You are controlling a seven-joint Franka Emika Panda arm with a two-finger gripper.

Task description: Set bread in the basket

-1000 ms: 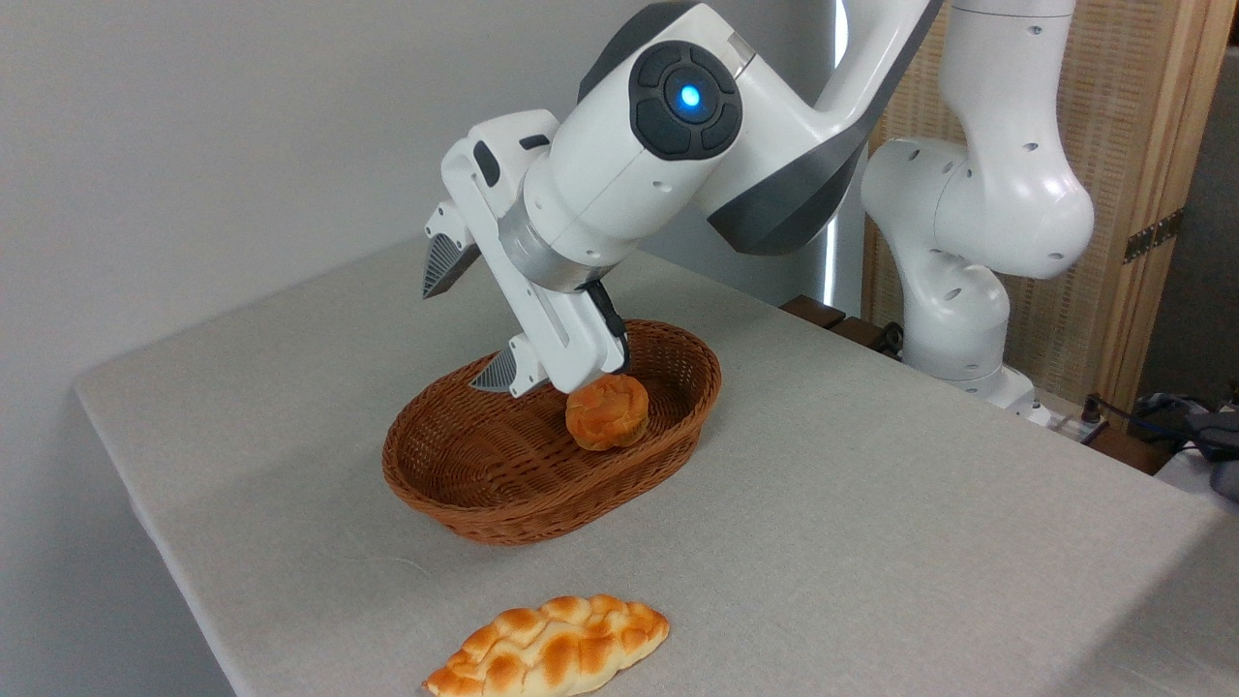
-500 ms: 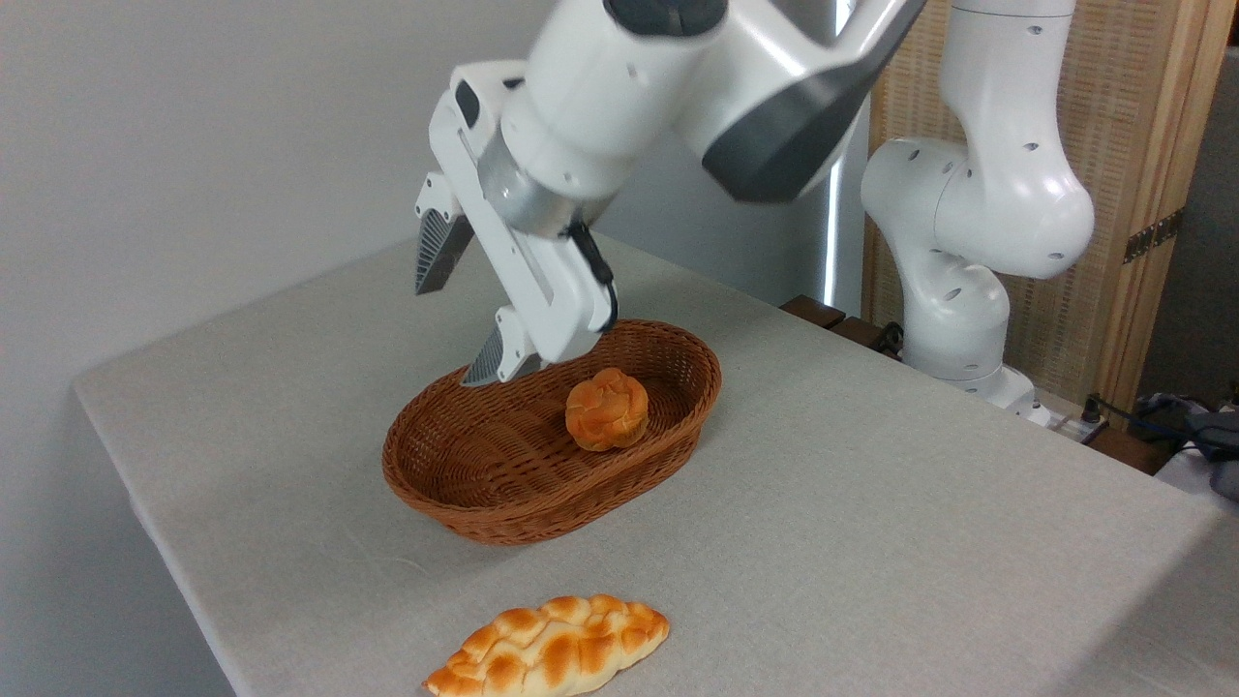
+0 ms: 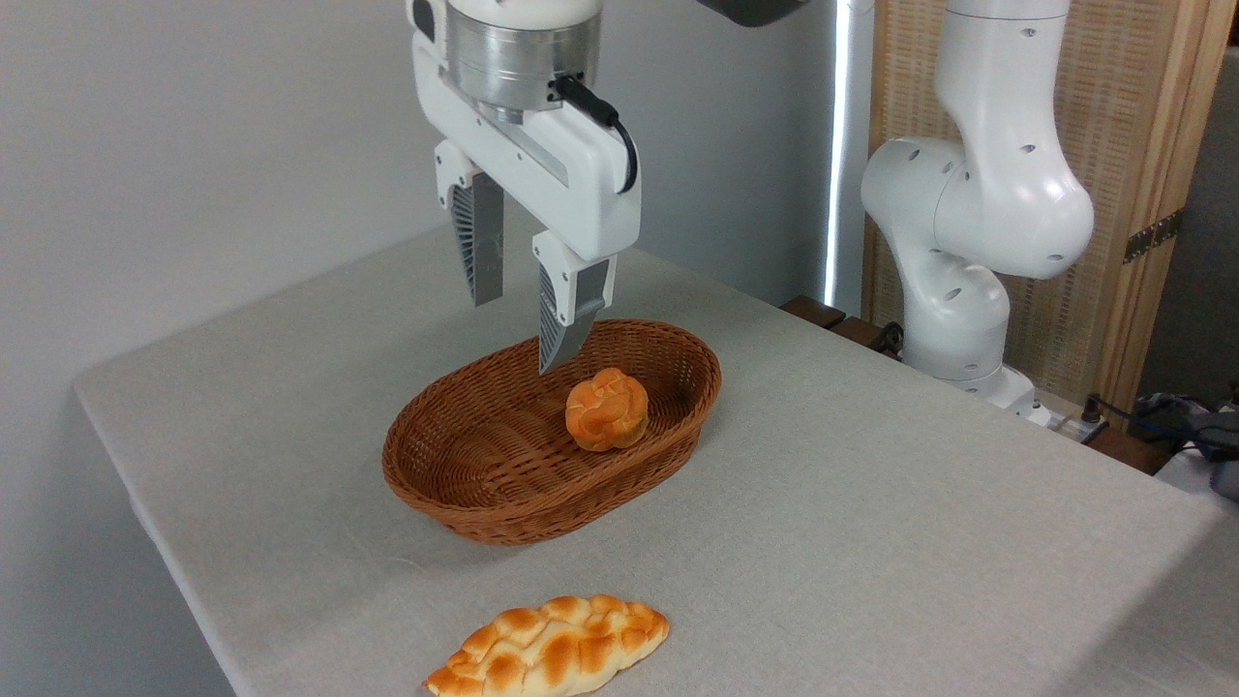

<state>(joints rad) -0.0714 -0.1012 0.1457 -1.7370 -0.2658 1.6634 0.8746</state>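
The bread, a small round bun with an orange-brown knotted crust, lies inside the basket toward its right end. The basket is an oval brown wicker one standing on the grey table. My gripper hangs above the basket's far rim, up and to the left of the bun, pointing straight down. Its ribbed grey fingers stand apart with nothing between them. No part of it touches the bun or the basket.
A long braided golden-orange loaf lies near the table's front edge. The arm's white base stands at the back right, beside a wooden screen. Cables and dark items sit off the table's right edge.
The gripper has risen away from the basket and swung from a tilted pose to pointing straight down. The bun has stayed in place in the basket.
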